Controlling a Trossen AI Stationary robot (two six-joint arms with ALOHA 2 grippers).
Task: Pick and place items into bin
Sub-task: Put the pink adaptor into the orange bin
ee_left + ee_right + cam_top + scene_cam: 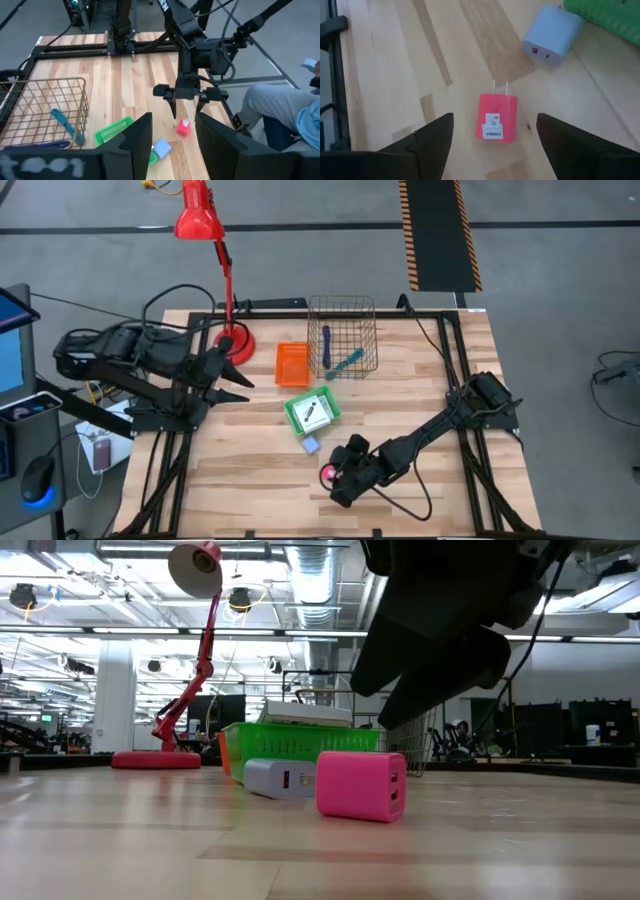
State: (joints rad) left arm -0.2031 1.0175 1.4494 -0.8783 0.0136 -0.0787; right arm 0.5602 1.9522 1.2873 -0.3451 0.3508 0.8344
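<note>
1. The pink block (498, 118) is lying flat on the desk (250, 480), low and centre in the high view; two metal prongs are sticking out of one end and a white label is showing on its upper face.
2. The right gripper (335, 477) is hovering directly over the pink block, its fingers (427, 145) spread wide to either side of it and gripping nothing.
3. The lavender block (311, 445) is sitting near the pink one, up and to the left of it in the high view, just beside the green tray (296, 416).
4. The green tray is resting at the centre of the high view and is carrying a white card pack (313, 414) with dark print.
5. An orange tray (292, 364) is lying above the green one, just left of the wire bin (342, 336).
6. The bin is standing at upper centre of the high view, holding a purple cord bundle and a teal cord bundle.
7. A red lamp (218, 270) is standing at the upper left, its base beside the orange tray.
8. The left gripper (238, 382) is waiting at the left of the high view, by the lamp base, its fingers (137, 142) parted and empty.
9. A person's leg and sleeve (295, 112) are showing at the right edge of the left wrist view, beyond the desk.
</note>
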